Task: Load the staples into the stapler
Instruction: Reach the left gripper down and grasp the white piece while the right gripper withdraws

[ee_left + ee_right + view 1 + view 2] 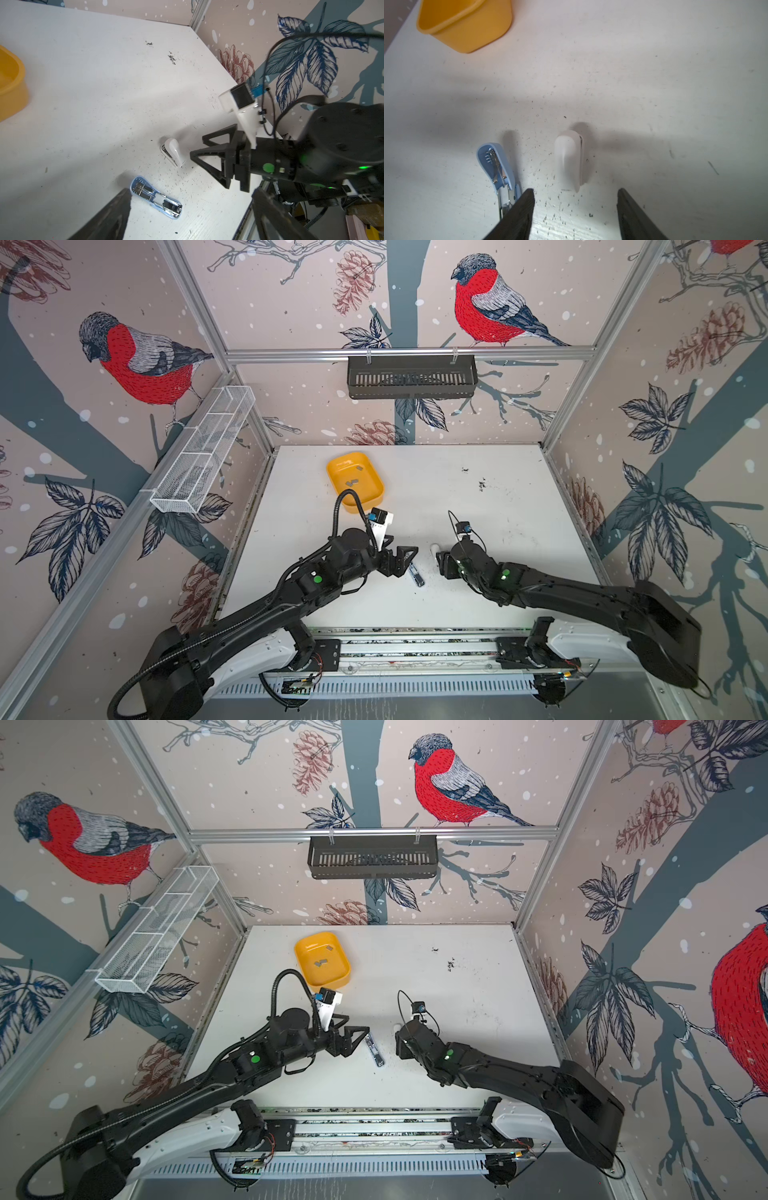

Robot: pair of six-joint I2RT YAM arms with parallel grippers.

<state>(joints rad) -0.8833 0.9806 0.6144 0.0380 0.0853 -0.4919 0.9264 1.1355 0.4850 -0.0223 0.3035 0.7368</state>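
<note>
Staples [354,481] in tray [330,479]; speckled white table [498,535]

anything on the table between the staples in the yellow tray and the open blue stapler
Nothing lies on the table between them. The staples lie inside the yellow tray, so its near wall has to be cleared. In both top views the left arm's wrist camera overhangs that stretch. The blue stapler lies open, uncovered.

White stapler [433,548] mostly hidden under right arm [478,562], yellow tray [12,83] cropped
</note>
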